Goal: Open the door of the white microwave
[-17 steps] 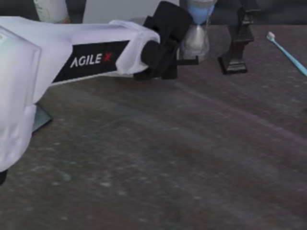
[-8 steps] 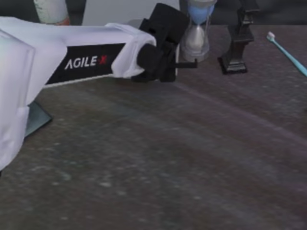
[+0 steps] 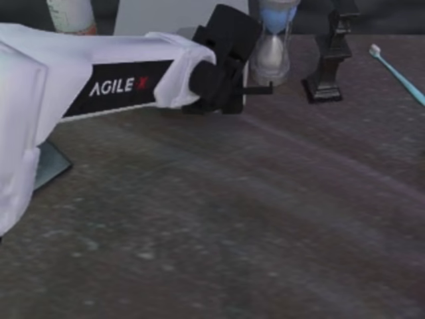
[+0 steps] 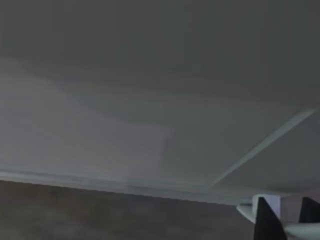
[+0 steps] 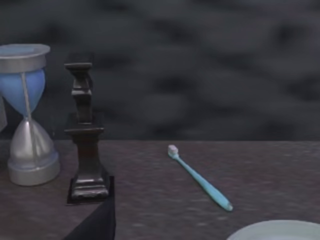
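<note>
Fingers of your left gripper point(image 3: 255, 88) reach toward the top view's right, up at the far edge of the table point(image 3: 265, 219), beside the white microwave point(image 3: 166, 16). In the top view one thin black finger point(image 3: 259, 88) juts out past the black gripper body, just below the hourglass point(image 3: 273, 40). How wide the claw stands I cannot tell you. In the left wrist view two dark fingertips point(image 4: 267, 222) show at the picture's edge with a pale bar — apparently the handle point(image 4: 295, 231) — at them, but whether they clamp it or only touch it is not visible.

The door point(image 4: 150, 130) fills most of the left wrist view as a flat grey panel with a pale frame, seen very close and at a slant over the dark tabletop. Whether it is ajar or closed you cannot judge from here. Its long axis runs along the microwave front, across the far left of the table.

Your left arm carries the lettering "AGILE X" in white on a black band, with the X in red.

Right of the hourglass stand a dark candlestick-like stand point(image 3: 330, 56) and a light blue toothbrush point(image 3: 398, 74) — all apart from each other. Of the right gripper only a dark finger is visible, at the bottom edge of the right wrist view.
</note>
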Controlling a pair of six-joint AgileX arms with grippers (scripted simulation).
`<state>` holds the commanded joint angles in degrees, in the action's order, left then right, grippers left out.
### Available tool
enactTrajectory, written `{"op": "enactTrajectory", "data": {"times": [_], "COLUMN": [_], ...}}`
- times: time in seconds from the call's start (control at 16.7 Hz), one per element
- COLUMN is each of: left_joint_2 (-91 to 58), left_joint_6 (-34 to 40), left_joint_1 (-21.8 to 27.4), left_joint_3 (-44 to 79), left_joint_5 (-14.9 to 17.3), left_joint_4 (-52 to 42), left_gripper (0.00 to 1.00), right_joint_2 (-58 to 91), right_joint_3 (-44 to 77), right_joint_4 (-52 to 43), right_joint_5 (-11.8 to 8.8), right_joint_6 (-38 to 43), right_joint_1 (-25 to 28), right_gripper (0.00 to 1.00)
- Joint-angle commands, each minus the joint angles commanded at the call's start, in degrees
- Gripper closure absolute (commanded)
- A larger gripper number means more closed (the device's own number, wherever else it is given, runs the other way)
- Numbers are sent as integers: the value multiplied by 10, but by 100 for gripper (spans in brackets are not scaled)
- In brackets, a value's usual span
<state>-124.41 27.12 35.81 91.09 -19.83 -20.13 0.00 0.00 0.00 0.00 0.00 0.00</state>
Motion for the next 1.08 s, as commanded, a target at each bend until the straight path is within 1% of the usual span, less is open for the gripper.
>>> {"op": "enactTrajectory", "data": {"times": [0.72, 0.84, 1.08], "left_joint_2": [0, -2, 14], "left_joint_6": [0, 1, -18], "left_joint_1": [0, 5, 0], "left_joint_3": [0, -2, -27], "left_joint_5": [0, 5, 15], "left_joint_4": [0, 2, 17], "left_gripper": [100, 100, 100], "right_joint_2": [0, 0, 0], "right_joint_3": [0, 0, 0], "right_joint_4": [0, 0, 0], "right_joint_5": [0, 0, 0], "right_joint_6": [0, 0, 0], "right_joint_1": [0, 0, 0], "right_gripper": [0, 0, 0]}}
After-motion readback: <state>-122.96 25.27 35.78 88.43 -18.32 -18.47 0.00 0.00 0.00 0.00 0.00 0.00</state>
